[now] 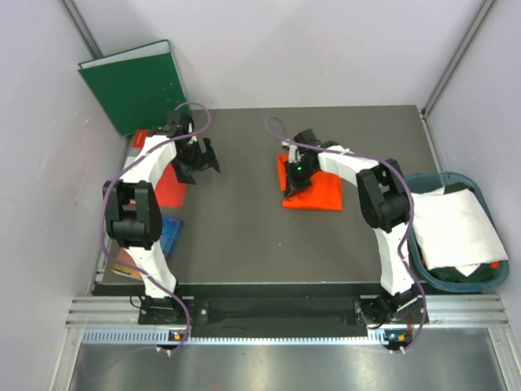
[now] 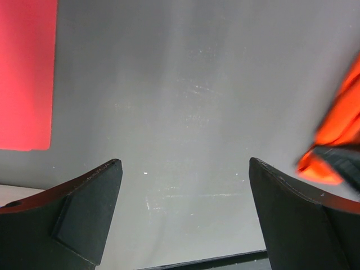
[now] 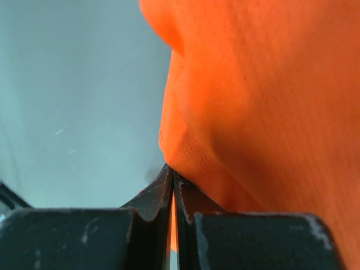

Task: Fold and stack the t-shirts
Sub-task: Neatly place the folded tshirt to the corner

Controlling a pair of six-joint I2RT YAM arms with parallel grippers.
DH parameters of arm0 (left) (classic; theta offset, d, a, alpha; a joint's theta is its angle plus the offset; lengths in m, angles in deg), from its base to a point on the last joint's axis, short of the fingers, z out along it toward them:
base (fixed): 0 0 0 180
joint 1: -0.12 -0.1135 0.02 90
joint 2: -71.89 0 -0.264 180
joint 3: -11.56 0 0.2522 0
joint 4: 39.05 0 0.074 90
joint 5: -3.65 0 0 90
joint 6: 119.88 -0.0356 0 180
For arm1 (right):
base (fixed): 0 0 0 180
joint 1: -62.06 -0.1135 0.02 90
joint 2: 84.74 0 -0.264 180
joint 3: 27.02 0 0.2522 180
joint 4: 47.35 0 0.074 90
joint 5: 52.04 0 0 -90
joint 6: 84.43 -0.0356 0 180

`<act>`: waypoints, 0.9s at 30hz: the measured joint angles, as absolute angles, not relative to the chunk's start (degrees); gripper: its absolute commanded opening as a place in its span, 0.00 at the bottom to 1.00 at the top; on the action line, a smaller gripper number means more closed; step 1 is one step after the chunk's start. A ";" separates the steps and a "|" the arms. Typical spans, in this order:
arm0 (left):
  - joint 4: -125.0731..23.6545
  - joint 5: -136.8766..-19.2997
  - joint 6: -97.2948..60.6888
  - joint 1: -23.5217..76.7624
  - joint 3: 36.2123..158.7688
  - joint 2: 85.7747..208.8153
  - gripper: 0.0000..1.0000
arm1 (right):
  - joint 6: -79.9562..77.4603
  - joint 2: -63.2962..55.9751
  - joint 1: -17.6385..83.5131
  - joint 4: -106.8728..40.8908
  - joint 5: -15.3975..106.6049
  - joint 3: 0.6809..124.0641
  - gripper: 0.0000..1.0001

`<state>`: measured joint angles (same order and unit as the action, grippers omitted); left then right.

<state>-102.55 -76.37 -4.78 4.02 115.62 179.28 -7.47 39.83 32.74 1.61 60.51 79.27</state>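
Note:
The orange t-shirt [image 1: 319,191] lies folded into a small bundle on the dark table, right of centre. My right gripper [image 1: 295,181] is shut on its left edge; in the right wrist view the closed fingers [image 3: 151,197] pinch a thin layer of the orange t-shirt [image 3: 264,95]. The white t-shirt [image 1: 453,225] is draped over the basket at the right. My left gripper [image 1: 198,164] is open and empty above the table at the left; in the left wrist view its fingers [image 2: 93,197] stand wide apart over bare table, with the orange t-shirt [image 2: 337,132] at the right edge.
A dark teal basket [image 1: 424,264] stands off the table's right edge. A flat red folder [image 1: 171,189] lies at the table's left edge and shows in the left wrist view [image 2: 25,73]. A green binder [image 1: 134,84] leans at the back left. Blue and other items [image 1: 169,235] lie at the left.

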 measured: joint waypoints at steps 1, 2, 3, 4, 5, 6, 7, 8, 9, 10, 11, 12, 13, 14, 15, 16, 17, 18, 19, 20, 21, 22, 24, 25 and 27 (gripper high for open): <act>-102.53 -76.20 -4.80 4.02 115.56 179.28 0.99 | -7.67 39.68 34.45 1.44 60.20 79.09 0.00; -102.50 -76.02 -4.82 4.02 115.51 179.28 0.99 | -7.80 39.50 36.13 1.33 59.72 78.99 0.00; -102.50 -75.83 -4.82 4.02 115.47 179.28 0.99 | -7.91 39.37 37.66 1.33 58.93 78.99 0.00; -102.42 -75.65 -4.85 4.02 115.38 179.28 0.99 | -7.86 39.18 39.08 1.33 57.93 78.99 0.00; -102.33 -75.43 -4.85 4.02 115.27 179.28 0.99 | -7.49 39.02 40.41 1.35 56.99 78.99 0.00; -102.33 -75.24 -4.87 4.02 115.16 179.28 0.99 | -7.12 38.94 41.60 1.31 56.55 78.99 0.00; -102.33 -75.08 -4.93 4.02 115.12 179.28 0.99 | -6.99 38.89 42.64 1.33 56.31 79.01 0.00; -102.33 -74.93 -4.95 4.02 115.10 179.28 0.99 | -6.92 38.87 43.39 1.53 55.81 79.16 0.00; -102.33 -74.73 -4.98 4.02 115.10 179.28 0.99 | -6.71 38.87 44.04 2.07 54.69 79.71 0.00; -102.29 -74.60 -5.00 4.02 115.10 179.28 0.99 | -6.18 38.89 44.57 2.69 53.05 80.30 0.00; -102.29 -74.40 -5.02 4.02 115.10 179.28 0.99 | -5.70 38.89 45.03 3.25 51.35 80.84 0.00; -102.29 -74.19 -5.06 4.02 115.10 179.28 0.99 | -5.29 38.94 45.38 3.73 50.21 81.28 0.00; -102.29 -74.10 -5.17 4.02 115.10 179.28 0.99 | -4.85 38.98 45.77 4.24 48.90 81.67 0.00; -102.26 -73.92 -5.22 4.02 115.10 179.28 0.99 | -4.41 39.00 46.16 4.70 47.50 82.00 0.00; -102.26 -73.88 -5.26 4.02 115.10 179.28 0.99 | -4.02 39.02 46.51 5.35 46.04 82.37 0.00; -102.26 -73.75 -5.37 4.02 115.10 179.28 0.99 | -3.71 39.02 46.88 5.70 44.62 82.55 0.00; -102.26 -73.73 -5.41 4.02 115.10 179.28 0.99 | -3.54 39.02 47.23 6.05 43.59 82.74 0.00; -102.26 -73.68 -5.46 4.02 115.10 179.28 0.99 | -3.38 39.02 47.67 6.38 42.39 82.88 0.00; -102.20 -73.57 -5.52 4.02 115.10 179.28 0.99 | -3.34 39.02 48.26 6.64 41.47 82.94 0.00; -102.18 -73.42 -5.59 4.02 115.08 179.28 0.99 | -3.19 39.02 48.96 6.97 40.75 83.16 0.00; -102.16 -73.27 -5.61 4.02 115.08 179.28 0.99 | -3.12 39.02 49.59 7.01 40.25 83.18 0.00; -102.16 -73.16 -5.63 4.02 115.08 179.28 0.99 | -3.03 39.02 50.45 7.32 39.53 83.20 0.00; -102.13 -72.83 -5.79 4.02 115.08 179.28 0.99 | -2.99 39.02 52.31 7.84 38.45 83.29 0.00; -102.13 -72.66 -5.83 4.02 115.08 179.28 0.99 | -2.99 39.02 53.18 8.00 37.97 83.29 0.00; -102.13 -72.35 -5.89 4.02 115.08 179.28 0.99 | -2.99 39.02 54.67 8.08 37.19 83.29 0.00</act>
